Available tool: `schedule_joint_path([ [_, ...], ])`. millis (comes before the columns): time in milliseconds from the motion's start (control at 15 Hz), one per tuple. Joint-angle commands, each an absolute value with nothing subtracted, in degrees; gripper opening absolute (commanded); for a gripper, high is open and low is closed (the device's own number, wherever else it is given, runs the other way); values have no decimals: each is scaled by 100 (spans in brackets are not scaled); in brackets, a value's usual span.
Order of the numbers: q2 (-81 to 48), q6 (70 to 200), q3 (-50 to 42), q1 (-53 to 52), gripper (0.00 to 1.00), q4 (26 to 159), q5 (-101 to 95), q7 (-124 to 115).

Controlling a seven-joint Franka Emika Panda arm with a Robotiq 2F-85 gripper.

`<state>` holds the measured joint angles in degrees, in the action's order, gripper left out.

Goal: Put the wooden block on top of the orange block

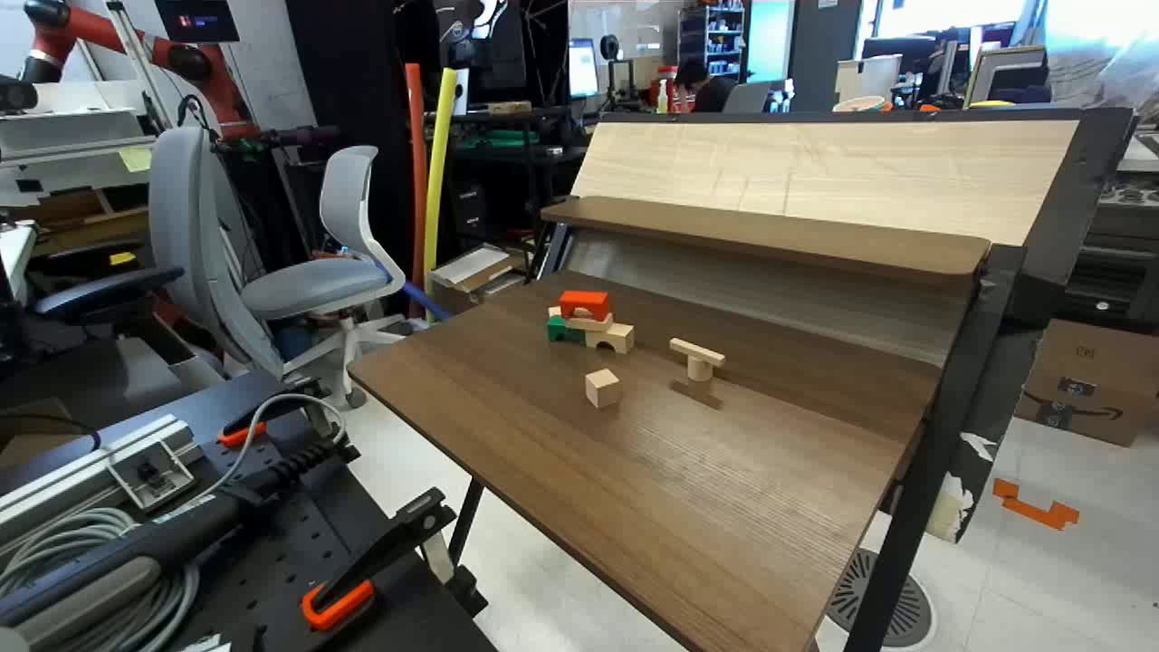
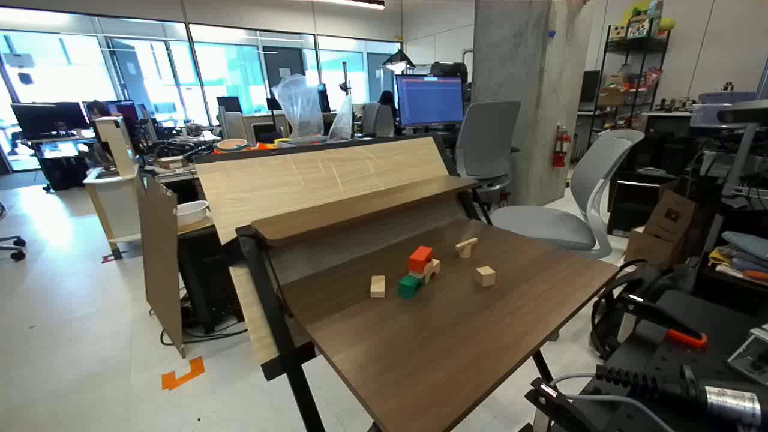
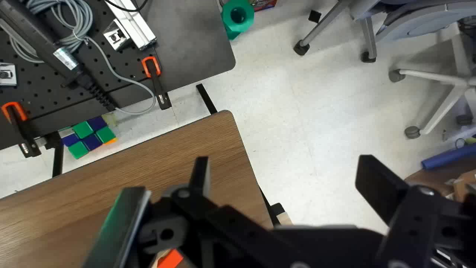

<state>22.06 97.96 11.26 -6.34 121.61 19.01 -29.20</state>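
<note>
The orange block tops a small stack in both exterior views. A corner of it also shows in the wrist view. Under it lie a light wooden piece, the green block and a wooden arch. A wooden cube stands alone on the table beside the stack. Which loose wooden piece the task means cannot be told. My gripper is open and empty in the wrist view, over the table's edge and the floor. It is out of both exterior views.
A wooden plank lies across a short wooden cylinder. A flat wooden block lies on the other side of the stack. A raised shelf runs along the table's back. A black workbench stands nearby.
</note>
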Motion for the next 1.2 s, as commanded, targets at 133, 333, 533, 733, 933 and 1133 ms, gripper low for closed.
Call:
schedule_joint_path([
  [133,2204,9774,1155,-596,100,12136,1909,-2914],
  [333,2204,9775,1155,-596,100,12135,1909,-2914],
  [533,2406,10778,1335,-603,100,12648,1981,-3118],
  [733,2076,12141,1846,-289,100,12898,1779,-3681],
  [933,1419,13573,2375,114,100,13171,1092,-4478],
  [1133,538,14853,2607,484,100,13409,-479,-5862],
])
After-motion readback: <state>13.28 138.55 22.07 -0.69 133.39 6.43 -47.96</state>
